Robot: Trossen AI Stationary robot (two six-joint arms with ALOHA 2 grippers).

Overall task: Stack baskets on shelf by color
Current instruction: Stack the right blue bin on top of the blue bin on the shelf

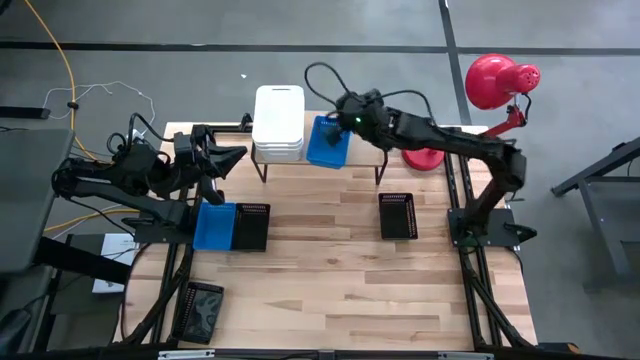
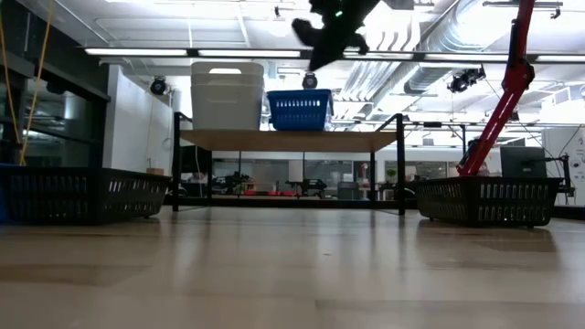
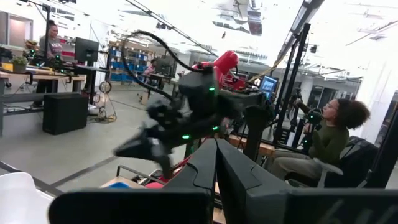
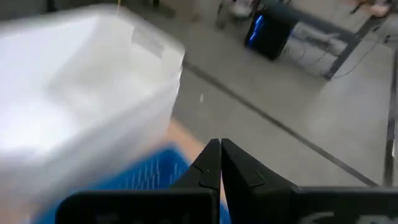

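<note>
Two baskets sit on the shelf [image 1: 362,160], a light wooden plank on thin black metal legs at the far side of the table [image 1: 340,270]: a white stack [image 1: 278,123] of smooth plastic bins with rounded corners toward the left, and just beside it on the right a bright blue slotted basket [image 1: 326,143]. No writing can be read on any of them. Whether these bins hold anything cannot be told. On the butcher-block table, another blue basket [image 1: 214,226] lies near the left edge, touching a black mesh basket [image 1: 251,226], and a second black mesh basket [image 1: 398,216] stands well apart to the right. A small dark object [image 1: 203,308] rests at the near left corner. The right end effector [image 1: 333,124] hangs over the blue basket on the shelf, fingers pressed together, holding nothing. The left end effector [image 1: 237,155] waits at the far left, fingers likewise pressed together. A red lamp [image 1: 495,80] stands near the far right corner.
</note>
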